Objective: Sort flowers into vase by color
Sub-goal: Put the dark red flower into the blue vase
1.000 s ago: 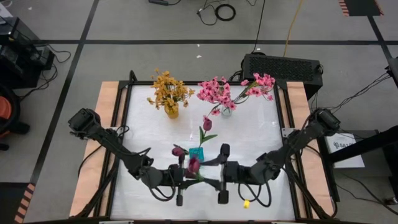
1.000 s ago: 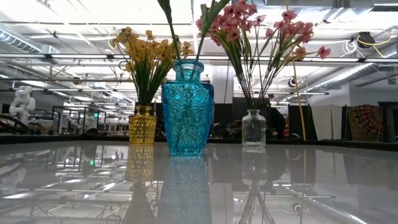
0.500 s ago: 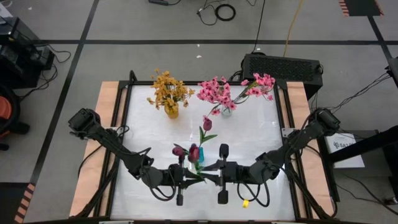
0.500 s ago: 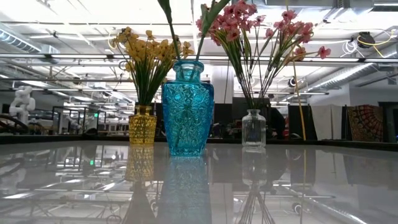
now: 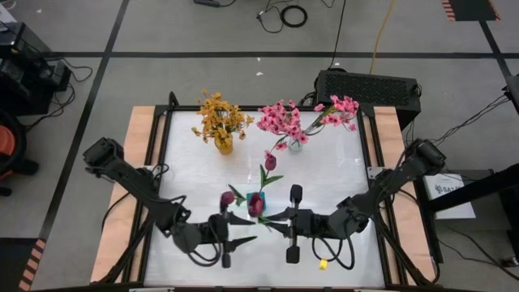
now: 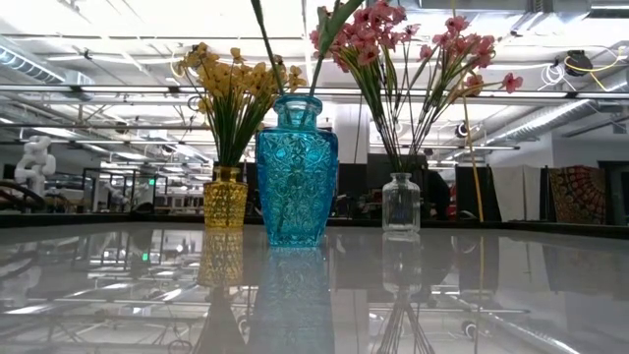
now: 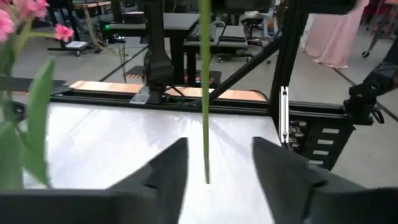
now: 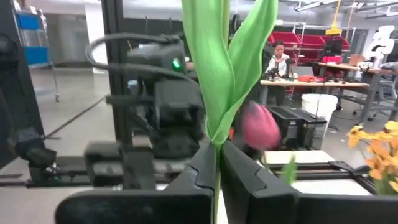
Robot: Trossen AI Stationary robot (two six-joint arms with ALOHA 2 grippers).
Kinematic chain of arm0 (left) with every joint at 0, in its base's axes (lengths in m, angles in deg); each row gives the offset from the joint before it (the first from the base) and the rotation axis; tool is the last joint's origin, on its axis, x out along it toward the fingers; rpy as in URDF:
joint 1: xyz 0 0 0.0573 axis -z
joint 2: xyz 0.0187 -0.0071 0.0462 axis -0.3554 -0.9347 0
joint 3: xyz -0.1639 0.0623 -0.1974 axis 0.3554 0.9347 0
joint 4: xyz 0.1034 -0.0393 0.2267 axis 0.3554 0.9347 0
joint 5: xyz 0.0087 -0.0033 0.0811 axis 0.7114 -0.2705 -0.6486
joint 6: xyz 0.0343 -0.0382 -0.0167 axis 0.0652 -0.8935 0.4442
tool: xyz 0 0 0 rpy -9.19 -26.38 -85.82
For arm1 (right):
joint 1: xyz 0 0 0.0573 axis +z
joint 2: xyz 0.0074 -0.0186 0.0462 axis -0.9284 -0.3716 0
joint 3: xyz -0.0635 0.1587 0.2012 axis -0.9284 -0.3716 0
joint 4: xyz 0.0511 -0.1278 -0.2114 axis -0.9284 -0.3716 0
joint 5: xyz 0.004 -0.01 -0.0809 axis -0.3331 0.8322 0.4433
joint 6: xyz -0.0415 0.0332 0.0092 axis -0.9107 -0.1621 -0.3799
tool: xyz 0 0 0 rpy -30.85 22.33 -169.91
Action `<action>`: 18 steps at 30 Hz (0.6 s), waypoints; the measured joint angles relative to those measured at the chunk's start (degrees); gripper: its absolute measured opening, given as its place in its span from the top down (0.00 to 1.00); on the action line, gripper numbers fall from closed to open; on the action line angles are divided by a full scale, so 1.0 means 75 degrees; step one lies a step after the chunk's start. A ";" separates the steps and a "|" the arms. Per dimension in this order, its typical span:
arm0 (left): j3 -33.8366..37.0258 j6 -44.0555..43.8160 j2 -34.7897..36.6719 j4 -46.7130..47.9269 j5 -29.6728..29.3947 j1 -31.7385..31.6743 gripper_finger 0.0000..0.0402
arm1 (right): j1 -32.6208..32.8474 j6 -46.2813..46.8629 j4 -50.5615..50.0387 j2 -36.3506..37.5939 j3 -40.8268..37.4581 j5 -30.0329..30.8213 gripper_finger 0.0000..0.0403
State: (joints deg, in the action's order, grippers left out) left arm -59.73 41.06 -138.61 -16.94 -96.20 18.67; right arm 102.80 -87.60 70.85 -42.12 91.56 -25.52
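A blue glass vase stands mid-table with two green stems in its mouth; their maroon buds show from above. My right gripper is shut on the stem of a third maroon flower just near of the vase. My left gripper is open on the stem's left, and in the left wrist view the stem hangs apart, beyond the gap between the fingers. Yellow flowers fill a yellow vase. Pink flowers fill a clear vase. My right gripper pinches the flower's green stem between its two fingers, just below the leaves. The fingers come level from the table's right and lie across the stem. The flower stands upright, lifted clear, its cut end hanging free above the table.
A small yellow tag is on my right arm's cable. The yellow and clear vases stand toward the far edge. A black box sits beyond the far right corner. Bare white tabletop lies left and right of the blue vase.
My right gripper has shut on the maroon flower's stem. My left gripper has opened, let go of the stem and drawn back toward the table's left edge. The flower has shifted a little toward the blue vase and stays upright.
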 joint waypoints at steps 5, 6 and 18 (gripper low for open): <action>0.0000 0.0006 0.0459 0.0699 -0.0522 0.0510 0.38 | -0.0012 -0.0113 0.0165 0.0257 -0.0358 0.0121 1.00; 0.0000 0.0003 0.0558 0.0856 -0.0595 0.0607 0.37 | -0.0047 -0.0283 0.0487 0.0281 -0.0557 0.0169 1.00; 0.0003 -0.0113 0.0729 0.1079 -0.0623 0.0888 0.36 | -0.0969 -0.0736 0.5059 0.0281 -0.3095 -0.0696 1.00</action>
State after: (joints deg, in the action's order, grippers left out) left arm -59.71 40.22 -133.15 -8.84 -100.87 25.33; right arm 95.53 -93.12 108.79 -40.01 68.34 -30.74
